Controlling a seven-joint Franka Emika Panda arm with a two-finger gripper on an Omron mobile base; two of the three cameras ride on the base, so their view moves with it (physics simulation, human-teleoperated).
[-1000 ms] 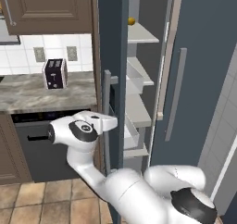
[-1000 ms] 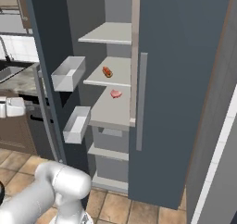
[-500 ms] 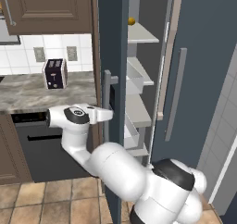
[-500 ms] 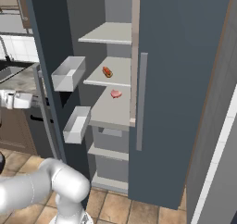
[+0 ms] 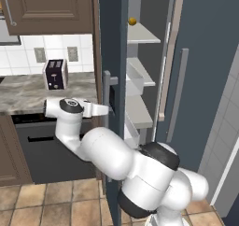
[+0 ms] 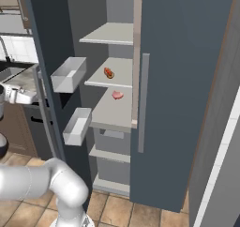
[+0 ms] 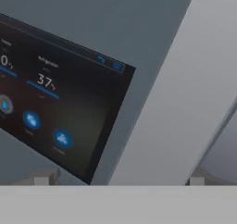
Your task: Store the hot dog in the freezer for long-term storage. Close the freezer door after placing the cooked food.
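Observation:
The hot dog [image 6: 108, 72] lies on the middle pale shelf of the open freezer [image 6: 112, 113], with a flat pink meat piece [image 6: 117, 95] on the shelf below it. The freezer door [image 5: 112, 33] stands swung out, white bins [image 6: 70, 73] lining its inner face. My gripper [image 5: 110, 110] is open at the door's outer face. In the hand view the dark control panel [image 7: 55, 112] and the grey bar handle [image 7: 171, 102] are very close. The gripper [image 7: 120, 179] has its tips spread wide, and the handle's lower part runs down between them.
A small round yellow fruit [image 5: 132, 21] sits on the top shelf. Left of the door are a stone counter [image 5: 23, 92] with a toaster [image 5: 55, 74], a dark appliance front [image 5: 46, 145] below, and brown cabinets [image 5: 46, 10] above. The freezer's plain right panel [image 6: 187, 80] is closed.
My arm has moved, bringing the hand higher at the door's outer face by the handle. The door has moved slightly further open; the food has not moved.

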